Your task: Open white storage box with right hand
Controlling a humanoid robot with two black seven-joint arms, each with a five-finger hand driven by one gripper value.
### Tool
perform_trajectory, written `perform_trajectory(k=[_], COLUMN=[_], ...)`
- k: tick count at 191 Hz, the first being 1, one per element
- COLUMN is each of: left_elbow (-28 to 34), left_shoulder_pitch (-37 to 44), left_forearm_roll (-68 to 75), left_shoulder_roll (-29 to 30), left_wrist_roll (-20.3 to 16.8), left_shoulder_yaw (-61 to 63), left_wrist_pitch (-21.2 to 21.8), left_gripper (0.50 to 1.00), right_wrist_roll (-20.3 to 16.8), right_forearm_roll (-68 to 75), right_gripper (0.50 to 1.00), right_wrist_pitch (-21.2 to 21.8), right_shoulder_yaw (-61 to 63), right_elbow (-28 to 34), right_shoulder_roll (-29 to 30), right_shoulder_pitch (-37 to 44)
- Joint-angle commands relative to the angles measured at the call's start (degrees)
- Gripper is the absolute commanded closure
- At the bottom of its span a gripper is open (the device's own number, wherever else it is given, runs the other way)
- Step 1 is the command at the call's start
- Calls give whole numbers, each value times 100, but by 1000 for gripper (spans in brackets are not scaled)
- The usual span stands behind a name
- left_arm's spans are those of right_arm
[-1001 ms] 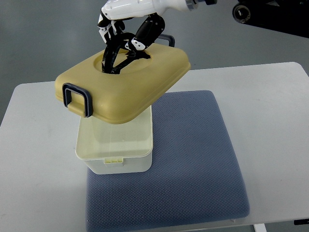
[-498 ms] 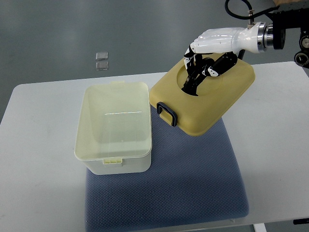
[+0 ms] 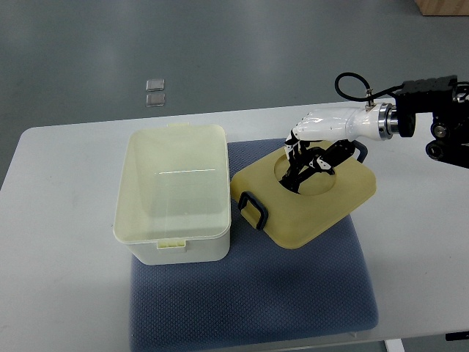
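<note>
Right hand (image 3: 311, 150) is reaching in from the right edge, fingers (image 3: 297, 163) curling into the recessed handle of the yellow lid (image 3: 308, 198), apparently gripping it, though the contact is hard to see. Lid is being lowered over the blue mat (image 3: 293, 293), just beside the white storage box (image 3: 174, 213). Box is sitting open on the mat's left part, on the white desk (image 3: 58, 279). Dark latch (image 3: 253, 209) is showing at the lid's left end.

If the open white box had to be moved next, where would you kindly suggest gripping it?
Probably the white storage box by its long side walls under the protruding rim, coming from above. It stands upright and open, and the rim gives fingers a ledge. The lid is clear to its right.
</note>
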Motion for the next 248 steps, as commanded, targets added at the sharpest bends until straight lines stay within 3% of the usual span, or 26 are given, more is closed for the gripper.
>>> perform_trajectory(k=[1,23,24,25,26,27,28,29,30,51,59,101,148,181,198,219,229,239,240,248], left_elbow=[-2,7,7,7,7,7,7,7,7,7,7,7,16,-10,-10,-2,-2,-2,-10,-19], left_shoulder_pitch=[0,0,0,0,0,0,0,0,0,0,0,9,9,9,9,9,9,9,9,9], left_forearm_roll=[0,0,0,0,0,0,0,0,0,0,0,0,0,0,0,0,0,0,0,0], left_shoulder_roll=[0,0,0,0,0,0,0,0,0,0,0,0,0,0,0,0,0,0,0,0], left_wrist_roll=[0,0,0,0,0,0,0,0,0,0,0,0,0,0,0,0,0,0,0,0], left_shoulder_yaw=[0,-9,-9,-9,-9,-9,-9,-9,-9,-9,0,0,0,0,0,0,0,0,0,0], left_wrist_pitch=[1,1,1,1,1,1,1,1,1,1,1,1,1,1,1,1,1,1,1,1], left_gripper=[500,500,500,500,500,500,500,500,500,500,500,500,500,500,500,500,500,500,500,500], right_wrist_roll=[16,24,24,24,33,33,42,42,42,51,60,112,288,235,104,-344,-450,-450,-476,-520], right_forearm_roll=[0,9,9,9,26,26,26,26,35,70,79,97,290,1554,2670,4287,5131,5133,5968,6678], right_gripper=[1000,989,886,885,804,803,731,730,679,636,593,589,591,591,591,591,591,591,591,591], right_wrist_pitch=[-32,-32,-32,-32,-32,-32,-41,-41,-41,-41,-41,82,610,1751,2007,1779,1401,1401,992,786], right_shoulder_yaw=[7,16,33,34,42,42,42,42,51,77,77,77,570,2238,3109,3882,4278,4279,4662,4929], right_elbow=[-139,-271,-279,-279,-288,-288,-297,-297,-297,-288,-288,-235,-95,-104,-165,-314,-446,-446,-568,-648], right_shoulder_roll=[175,307,316,316,324,324,333,333,342,386,386,368,-36,-300,-238,8,192,193,341,447], right_shoulder_pitch=[-177,-309,-318,-318,-327,-327,-336,-336,-345,-371,-380,-380,104,183,7,-406,-643,-643,-913,-1118])
